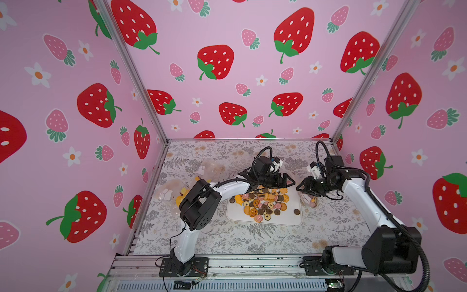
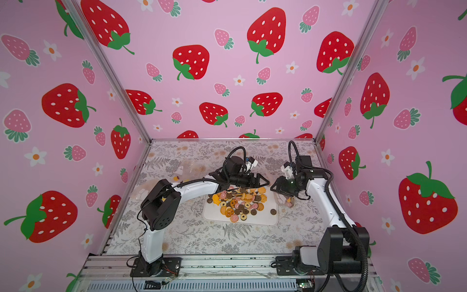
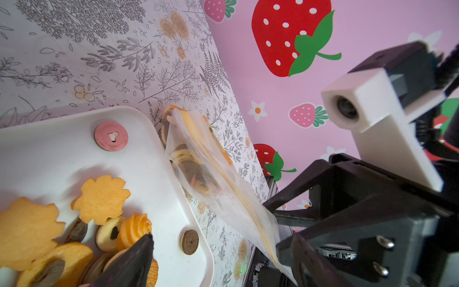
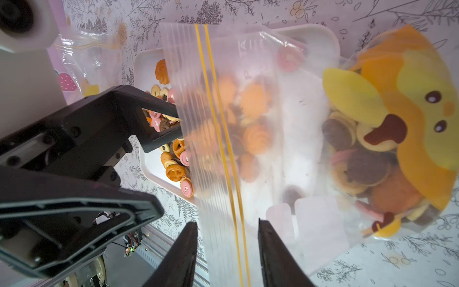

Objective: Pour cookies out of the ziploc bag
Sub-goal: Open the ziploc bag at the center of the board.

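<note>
Raised, right gripper [image 4: 226, 223] astride ziploc bag [image 4: 248, 99]

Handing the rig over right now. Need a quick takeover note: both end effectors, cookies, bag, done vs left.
The left end effector is open and empty, above the far edge of the pile.
The right end effector has its fingers either side of the ziploc bag at the zip end; I can't tell whether it is clamped.
The cookies lie in a big pile on the white tray. A smaller clump sits in the bag's bottom, beside the tray on the right arm's side.
Done: bulk poured out.
Left: tip the rest onto the tray.
</note>
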Controlling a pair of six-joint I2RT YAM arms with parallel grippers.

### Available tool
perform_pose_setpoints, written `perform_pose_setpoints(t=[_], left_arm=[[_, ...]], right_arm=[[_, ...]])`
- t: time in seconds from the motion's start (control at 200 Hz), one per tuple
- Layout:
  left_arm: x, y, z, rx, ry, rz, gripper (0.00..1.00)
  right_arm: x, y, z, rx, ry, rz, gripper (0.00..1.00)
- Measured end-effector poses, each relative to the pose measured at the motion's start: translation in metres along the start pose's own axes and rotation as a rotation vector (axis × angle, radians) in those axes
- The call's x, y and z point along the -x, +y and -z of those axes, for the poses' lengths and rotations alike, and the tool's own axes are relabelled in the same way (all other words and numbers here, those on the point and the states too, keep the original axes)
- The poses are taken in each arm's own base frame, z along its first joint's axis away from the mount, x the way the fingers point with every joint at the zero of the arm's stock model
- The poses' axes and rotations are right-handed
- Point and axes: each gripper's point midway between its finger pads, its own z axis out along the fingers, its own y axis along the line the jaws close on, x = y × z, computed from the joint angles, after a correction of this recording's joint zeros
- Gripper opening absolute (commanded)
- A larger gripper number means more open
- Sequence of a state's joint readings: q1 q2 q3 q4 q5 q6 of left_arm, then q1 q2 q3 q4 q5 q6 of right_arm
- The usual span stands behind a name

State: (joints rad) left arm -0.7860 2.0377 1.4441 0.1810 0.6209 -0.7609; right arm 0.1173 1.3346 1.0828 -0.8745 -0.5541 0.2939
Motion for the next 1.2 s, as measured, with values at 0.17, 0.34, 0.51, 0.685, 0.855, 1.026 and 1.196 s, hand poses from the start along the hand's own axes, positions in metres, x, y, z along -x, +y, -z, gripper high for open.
perform_pose_setpoints(t=[0.17, 0.34, 0.51, 0.685, 0.855, 1.026, 1.196], left_arm=[[0.000, 0.000, 0.000, 0.000, 0.000, 0.000, 0.89], [0.000, 0.000, 0.000, 0.000, 0.000, 0.000, 0.89], [0.000, 0.000, 0.000, -0.001, 0.000, 0.000, 0.89], [0.000, 0.000, 0.000, -0.001, 0.000, 0.000, 0.89], [0.003, -0.003, 0.000, -0.005, -0.002, -0.003, 0.89], [0.005, -0.003, -0.005, -0.014, 0.004, -0.005, 0.86], [0.001, 0.006, -0.014, -0.001, 0.028, 0.012, 0.84]], right_arm=[[0.000, -0.001, -0.001, -0.004, 0.002, -0.001, 0.33], [-0.001, -0.003, -0.004, -0.006, 0.013, -0.007, 0.29], [-0.001, -0.003, -0.004, -0.007, 0.015, -0.008, 0.27], [-0.001, -0.003, -0.004, -0.007, 0.015, -0.007, 0.24], [-0.001, -0.003, -0.004, -0.007, 0.015, -0.007, 0.23], [-0.001, -0.003, -0.004, -0.007, 0.015, -0.007, 0.22], [-0.001, -0.003, -0.004, -0.007, 0.015, -0.007, 0.20]])
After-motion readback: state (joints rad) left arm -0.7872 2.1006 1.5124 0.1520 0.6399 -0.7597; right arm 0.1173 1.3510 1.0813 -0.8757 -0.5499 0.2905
